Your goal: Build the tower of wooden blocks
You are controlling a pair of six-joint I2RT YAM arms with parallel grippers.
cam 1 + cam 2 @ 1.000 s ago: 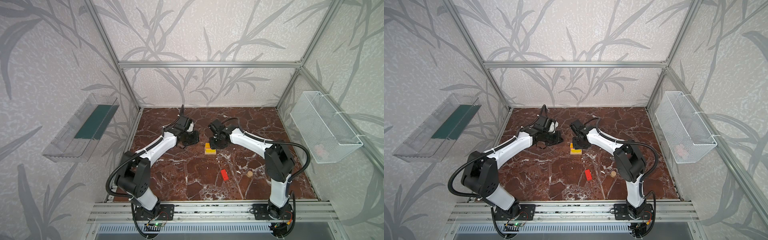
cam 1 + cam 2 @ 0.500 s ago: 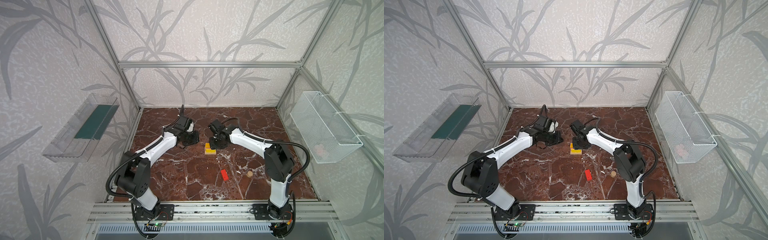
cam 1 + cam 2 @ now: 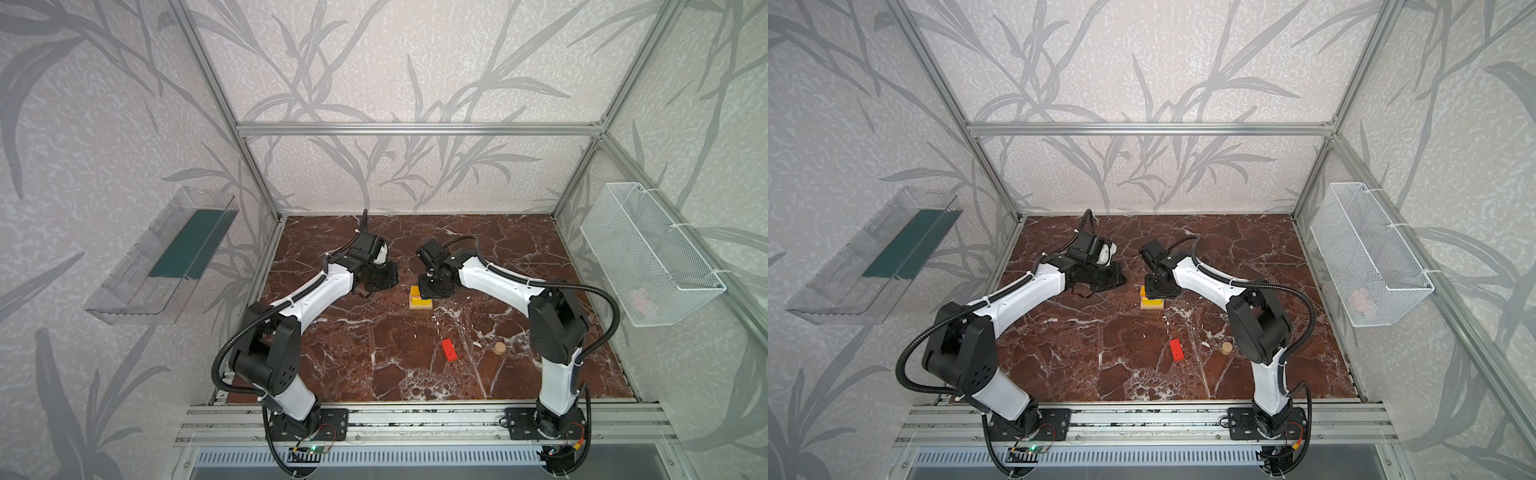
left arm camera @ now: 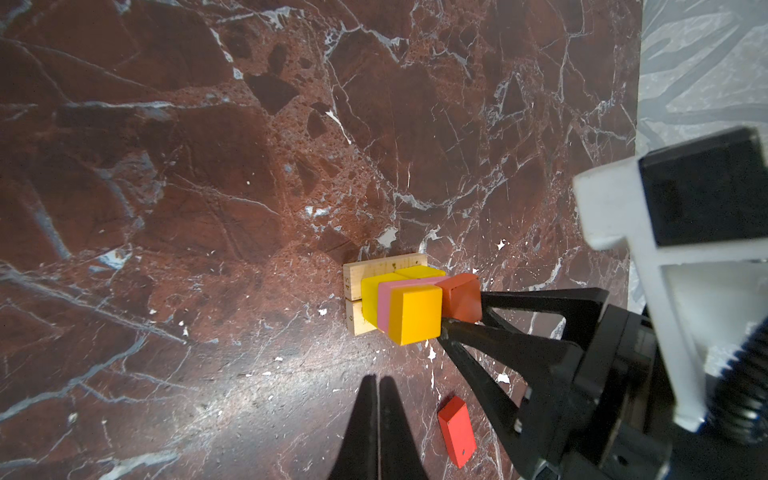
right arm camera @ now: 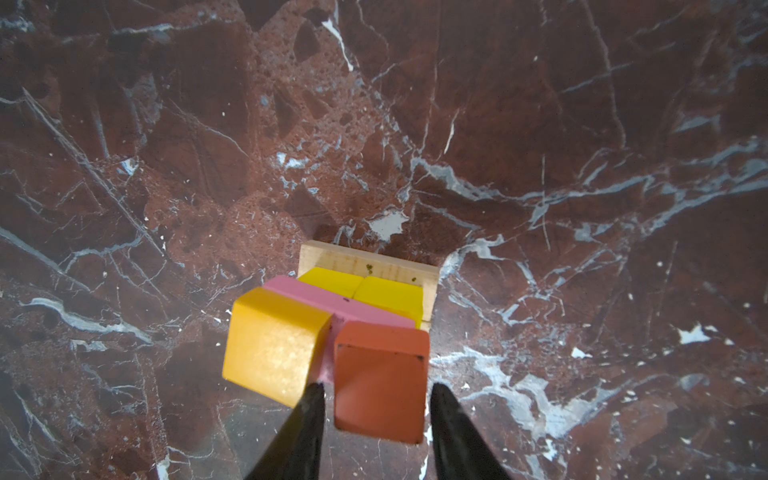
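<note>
The tower (image 3: 420,298) (image 3: 1151,298) stands mid-table: tan planks (image 5: 365,259) at the base, yellow cubes (image 5: 386,295) on them, then a pink brick (image 5: 291,289). A golden-yellow cube (image 5: 274,345) and an orange-red cube (image 5: 380,382) sit side by side on top. My right gripper (image 5: 376,388) (image 3: 434,286) is open and straddles the orange-red cube, with a slim gap at each fingertip. My left gripper (image 4: 378,378) (image 3: 384,278) is shut and empty, just left of the tower. A red brick (image 3: 449,349) (image 4: 457,432) and a tan cylinder (image 3: 498,348) lie nearer the front.
A white wire basket (image 3: 648,253) hangs on the right wall with something pink inside. A clear plastic tray (image 3: 162,257) hangs on the left wall. Aluminium frame posts edge the marble table (image 3: 374,365), and a rail runs along its front.
The right jaws have spread apart from the orange-red cube, which stays on the tower. Both arms have hardly moved, and the left gripper stays shut.
</note>
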